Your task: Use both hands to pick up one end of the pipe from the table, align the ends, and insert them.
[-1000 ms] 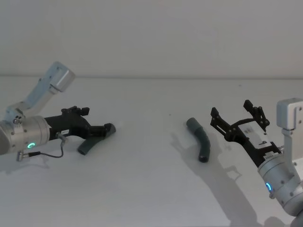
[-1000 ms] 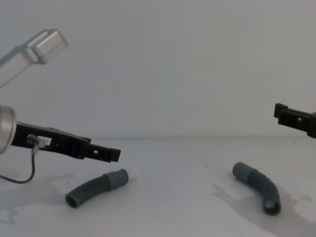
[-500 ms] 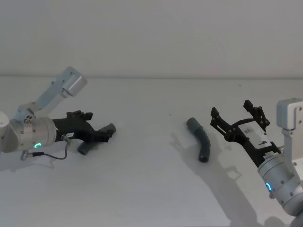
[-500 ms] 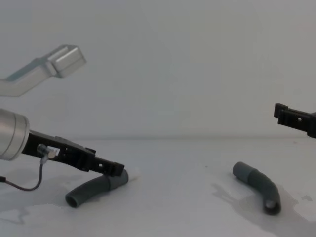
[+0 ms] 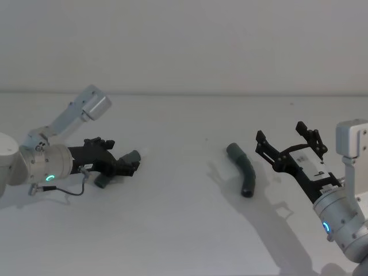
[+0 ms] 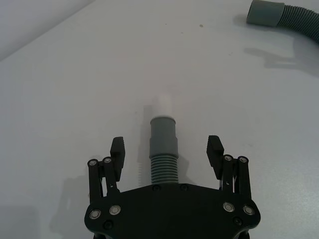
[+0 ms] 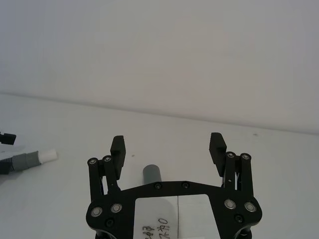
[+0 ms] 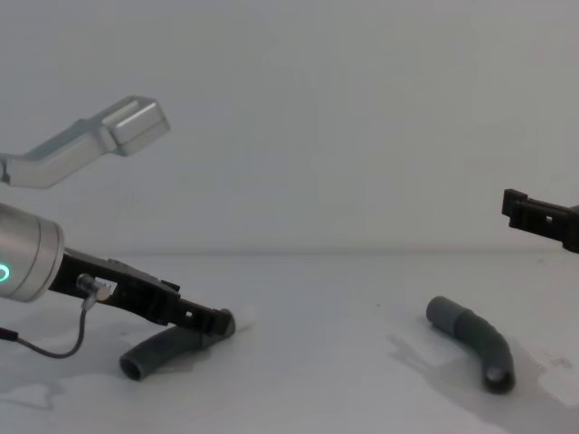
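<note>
Approach stage of a two-handed pipe join. My left fingers (image 8: 204, 316) are lowered to the bench (image 5: 172, 230) near its left edge. They are spread wide, one on each side of the left pipe piece (image 6: 164, 172), and touch it on neither side. They straddle the narrow cuff (image 6: 163, 137) itself, so mainly its white tip (image 6: 162, 105) projects free beyond the fingertips, ready for insertion.

The right pipe piece (image 5: 246, 172) lies curved on the bench right of centre, well apart from the left one. Its wide cuff (image 5: 233, 150) points toward the far edge and its open ribbed end toward the near edge. My right fingers (image 8: 526, 213) are released and hang above the bench by its right edge. In the right wrist view the wide cuff sits on the line between them, farther off, so the hand appears pre-aimed for a straight descent.

In my judgement nothing is grasped yet. The left fingers need only clench, while the right must first come down. A round, curved hose may roll or twist under an off-centre pinch.
</note>
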